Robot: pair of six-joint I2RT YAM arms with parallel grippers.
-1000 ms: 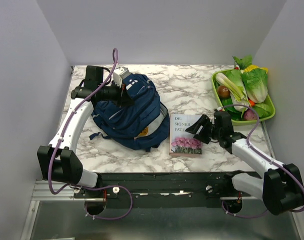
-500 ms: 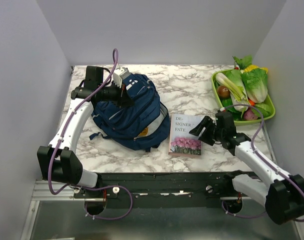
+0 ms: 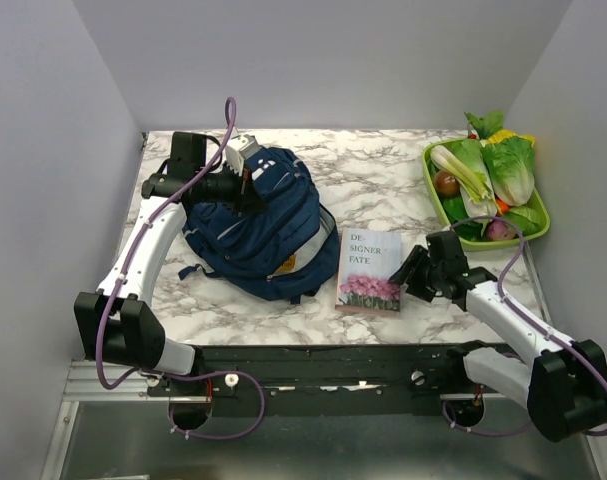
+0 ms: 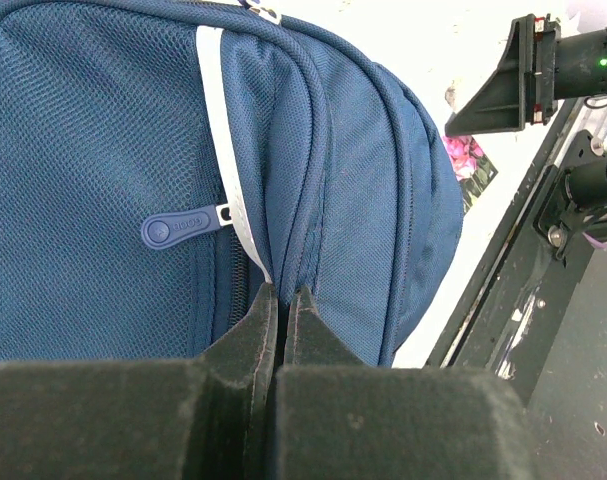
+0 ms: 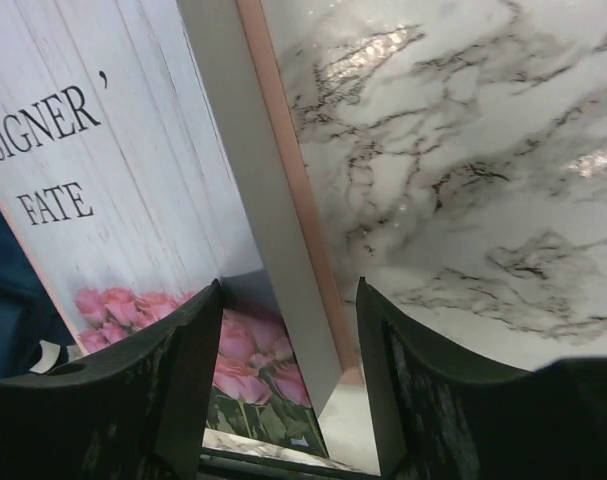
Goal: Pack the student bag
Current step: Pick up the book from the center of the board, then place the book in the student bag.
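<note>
— Where is the student bag?

— It lies on the left part of the table. It is big and dark blue.

— What is the left gripper doing?

— It is at the far end of the bag. Its jaws are pressed tight together. The tips touch a seam of the bag. I cannot tell if any cloth is pinched between them.

— And the right gripper?

— It is low at the right edge of a book with pink flowers on it. Its jaws are apart, with the book's edge between them.

— Where is the book?

— Just to the right of the bag. A green tray of vegetables sits in the far right corner.
</note>
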